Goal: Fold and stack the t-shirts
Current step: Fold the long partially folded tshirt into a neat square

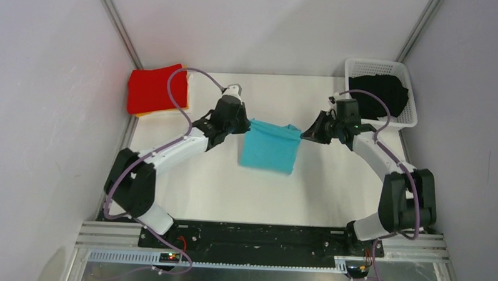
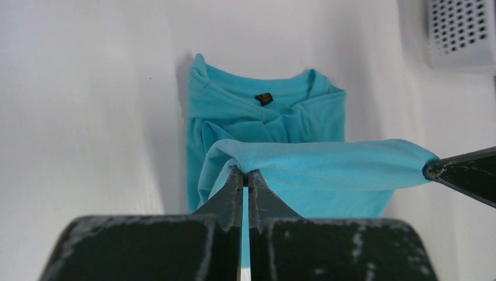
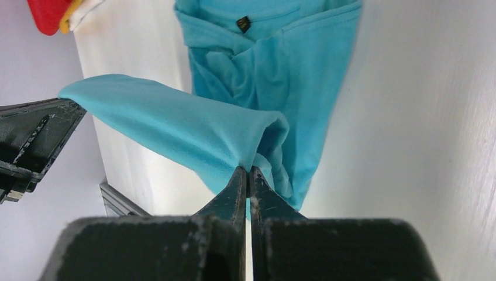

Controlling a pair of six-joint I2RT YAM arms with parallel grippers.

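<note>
A turquoise-blue t-shirt point(image 1: 270, 147) hangs stretched between my two grippers over the middle of the table, its lower part resting on the surface. My left gripper point(image 1: 247, 123) is shut on the shirt's far-left corner, and my right gripper point(image 1: 302, 133) is shut on the far-right corner. In the left wrist view the pinched fold point(image 2: 304, 167) runs from my left gripper point(image 2: 245, 171) across to the right fingertip point(image 2: 462, 172), with the collar point(image 2: 264, 98) lying beyond. The right wrist view shows my right gripper point(image 3: 248, 170) gripping the fabric point(image 3: 175, 126).
A folded stack with a red t-shirt point(image 1: 156, 88) on top sits at the table's far-left corner. A white lattice basket point(image 1: 406, 72) at the far right holds a black t-shirt point(image 1: 379, 94). Walls close in on both sides.
</note>
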